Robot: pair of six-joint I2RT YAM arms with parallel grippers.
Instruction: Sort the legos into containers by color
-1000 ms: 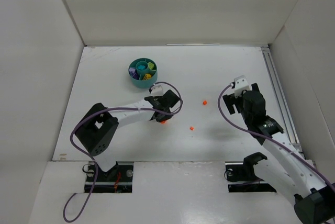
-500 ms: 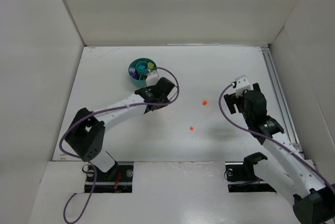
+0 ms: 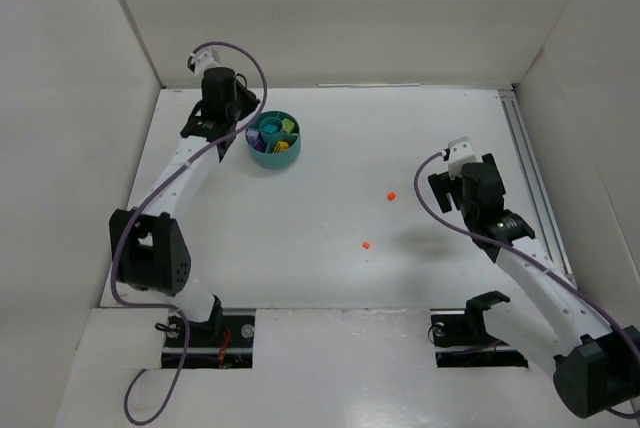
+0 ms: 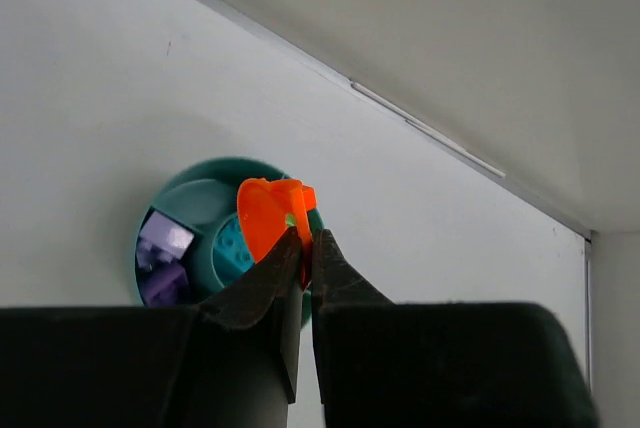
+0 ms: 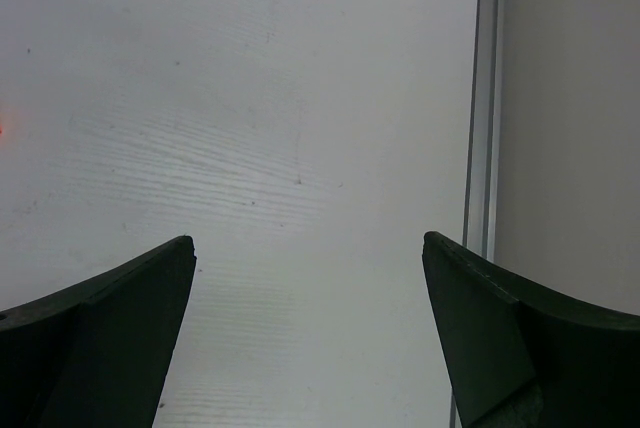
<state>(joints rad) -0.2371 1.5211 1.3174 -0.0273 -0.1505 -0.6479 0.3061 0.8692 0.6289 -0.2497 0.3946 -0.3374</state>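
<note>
My left gripper (image 3: 238, 120) is shut on a thin orange lego (image 4: 268, 218) and hangs at the left rim of the round teal bowl (image 3: 273, 156), whose compartments are the containers. In the left wrist view the orange piece sits over the bowl (image 4: 190, 195), above purple legos (image 4: 160, 248) and a teal one (image 4: 234, 244) in the middle cup. From above I also see yellow legos (image 3: 288, 126) in the bowl. Two small orange legos (image 3: 390, 195) (image 3: 366, 245) lie on the table. My right gripper (image 3: 462, 183) (image 5: 310, 248) is open and empty over bare table.
A metal rail (image 3: 530, 178) (image 5: 483, 98) runs along the table's right side, close to my right gripper. White walls close in the table at the back and on both sides.
My left arm has swung from the middle of the table up to the bowl at the back left, carrying the orange lego. The right arm has barely shifted.
</note>
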